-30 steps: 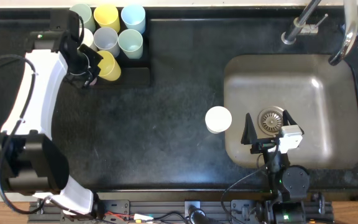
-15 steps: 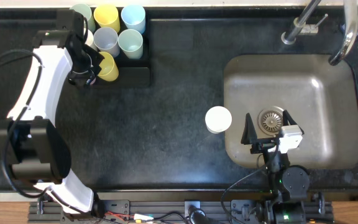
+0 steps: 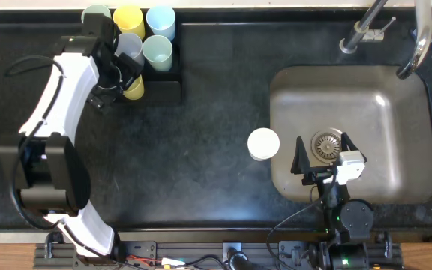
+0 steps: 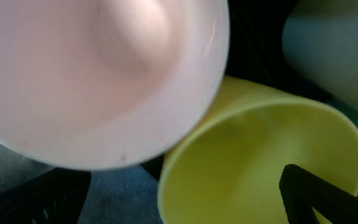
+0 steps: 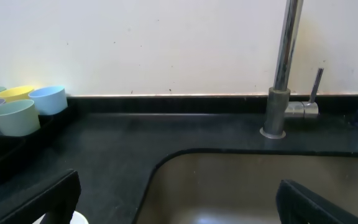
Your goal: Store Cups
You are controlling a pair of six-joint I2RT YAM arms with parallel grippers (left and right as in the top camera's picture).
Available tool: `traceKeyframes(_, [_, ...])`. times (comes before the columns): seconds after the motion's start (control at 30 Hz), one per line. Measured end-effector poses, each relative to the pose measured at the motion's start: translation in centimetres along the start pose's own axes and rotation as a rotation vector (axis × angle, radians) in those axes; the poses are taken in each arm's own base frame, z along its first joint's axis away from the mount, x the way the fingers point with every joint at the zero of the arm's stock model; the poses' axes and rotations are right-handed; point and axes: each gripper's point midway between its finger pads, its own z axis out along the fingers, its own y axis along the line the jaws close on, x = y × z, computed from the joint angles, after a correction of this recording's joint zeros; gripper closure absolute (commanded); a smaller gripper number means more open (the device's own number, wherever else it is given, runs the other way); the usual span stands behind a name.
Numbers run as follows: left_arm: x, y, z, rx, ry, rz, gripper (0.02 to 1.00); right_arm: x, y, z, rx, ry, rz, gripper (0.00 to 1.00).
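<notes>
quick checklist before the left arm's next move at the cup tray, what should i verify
1. Is the left gripper open: ok, fingers spread, one at the rim of the front yellow cup.
2. Is the front yellow cup seated upright in the tray: cannot tell, the arm covers most of it.
3. Is a tray slot free for another cup: ok, the front right corner is bare.
4. Are all cups stored: not ok, a white cup stands on the counter beside the sink.
5. Is the right gripper clear of the white cup: ok, open over the sink.
</notes>
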Motion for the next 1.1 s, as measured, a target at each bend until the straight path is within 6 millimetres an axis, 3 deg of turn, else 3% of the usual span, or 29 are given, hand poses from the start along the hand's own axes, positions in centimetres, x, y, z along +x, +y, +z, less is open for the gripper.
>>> traceKeyframes(0.13, [0.4, 0.5, -0.3, -0.016, 0.011, 0.002, 0.02, 0.0, 0.0, 0.0, 0.0, 0.001, 0.0, 0.005])
traceKeyframes(0.23, [0.9, 1.3, -2.2, -0.018, 0.012, 0.001, 0.02, 0.0, 0.0, 0.0, 0.0, 0.0, 0.0, 0.005])
traceKeyframes(0.3, [1.5, 2.3, -4.6, -0.016, 0.006, 0.004, 0.023, 0.0, 0.0, 0.0, 0.0, 0.0, 0.0, 0.003])
traceKeyframes(0.5, [5.1, 8.6, -15.3, 0.014, -0.055, 0.097, 0.02, 0.0, 0.0, 0.0, 0.0, 0.0, 0.0, 0.005])
traceKeyframes(0.63, [6.0, 11.3, -19.3, 0.122, -0.214, 0.257, 0.02, 0.0, 0.0, 0.0, 0.0, 0.001, 0.0, 0.003])
traceKeyframes(0.73, [5.8, 11.6, -19.7, 0.251, -0.457, 0.521, 0.02, 0.0, 0.0, 0.0, 0.0, 0.001, 0.0, 0.003])
traceKeyframes(0.83, [5.7, 11.5, -18.1, 0.338, -0.718, 0.725, 0.02, 0.0, 0.0, 0.0, 0.0, -0.001, 0.0, 0.003])
traceKeyframes(0.93, [5.9, 11.3, -15.5, 0.433, -0.967, 0.814, 0.018, 0.0, 0.0, 0.0, 0.0, 0.0, 0.0, 0.003])
traceKeyframes(1.1, [6.8, 10.9, -12.5, 0.57, -1.228, 0.854, 0.02, 0.0, 0.0, 0.0, 0.0, -0.001, 0.0, 0.003])
